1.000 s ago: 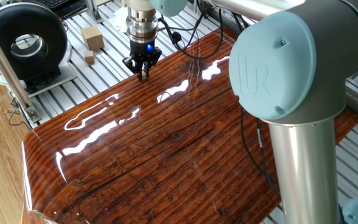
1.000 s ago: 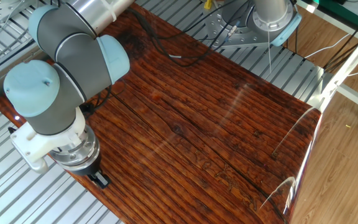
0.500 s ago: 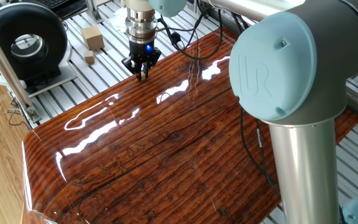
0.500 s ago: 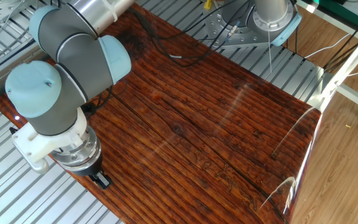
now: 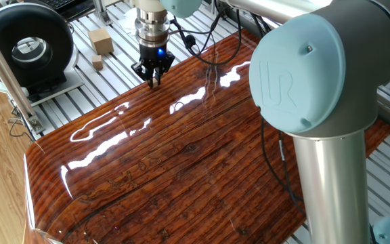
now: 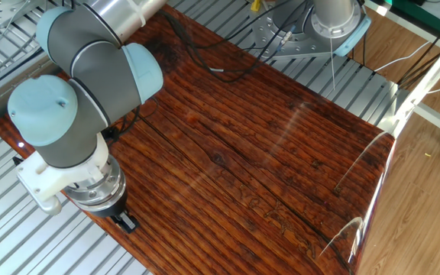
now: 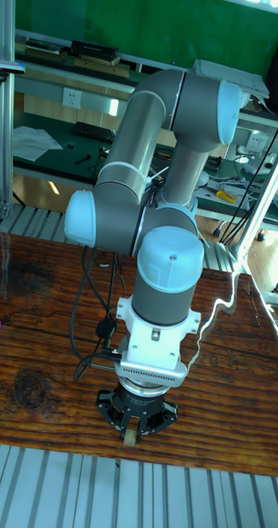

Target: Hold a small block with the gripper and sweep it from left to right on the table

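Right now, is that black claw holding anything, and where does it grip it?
Yes: the gripper pinches the small block between its fingertips by its sides, at the table edge.

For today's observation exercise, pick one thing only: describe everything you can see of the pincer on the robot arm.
The pincer is a black two-finger claw under a silver ribbed wrist that shows a blue light. It points straight down at the near edge of the glossy brown table, close to the grey slatted base. In the tall view its fingers are closed on a small tan block, held upright between the tips. Whether the block touches the table cannot be told.
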`<act>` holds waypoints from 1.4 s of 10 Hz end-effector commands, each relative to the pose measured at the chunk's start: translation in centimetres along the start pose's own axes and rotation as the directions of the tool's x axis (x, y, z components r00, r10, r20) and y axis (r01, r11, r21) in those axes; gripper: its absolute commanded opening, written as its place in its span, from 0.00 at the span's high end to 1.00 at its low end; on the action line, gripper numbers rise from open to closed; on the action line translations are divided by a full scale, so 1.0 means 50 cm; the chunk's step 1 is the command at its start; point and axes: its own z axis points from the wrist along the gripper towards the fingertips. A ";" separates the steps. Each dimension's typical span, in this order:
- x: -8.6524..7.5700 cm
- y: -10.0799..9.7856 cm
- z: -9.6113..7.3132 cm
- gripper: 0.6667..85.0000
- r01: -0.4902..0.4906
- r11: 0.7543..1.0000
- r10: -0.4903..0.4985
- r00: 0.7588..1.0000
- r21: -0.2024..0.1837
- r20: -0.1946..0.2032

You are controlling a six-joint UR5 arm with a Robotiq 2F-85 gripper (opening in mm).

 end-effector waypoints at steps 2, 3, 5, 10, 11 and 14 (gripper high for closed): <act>-0.003 0.010 0.005 1.00 -0.012 1.000 0.012 1.000 -0.006 0.008; -0.003 0.011 0.006 1.00 -0.013 1.000 0.013 1.000 -0.006 0.008; -0.002 0.012 0.007 1.00 -0.015 1.000 0.015 1.000 -0.006 0.008; 0.001 0.014 0.000 1.00 -0.018 1.000 0.018 1.000 -0.011 0.001; 0.000 0.013 0.004 1.00 -0.017 1.000 0.017 1.000 -0.009 0.001; -0.002 0.021 0.015 1.00 -0.022 1.000 0.022 1.000 -0.002 0.014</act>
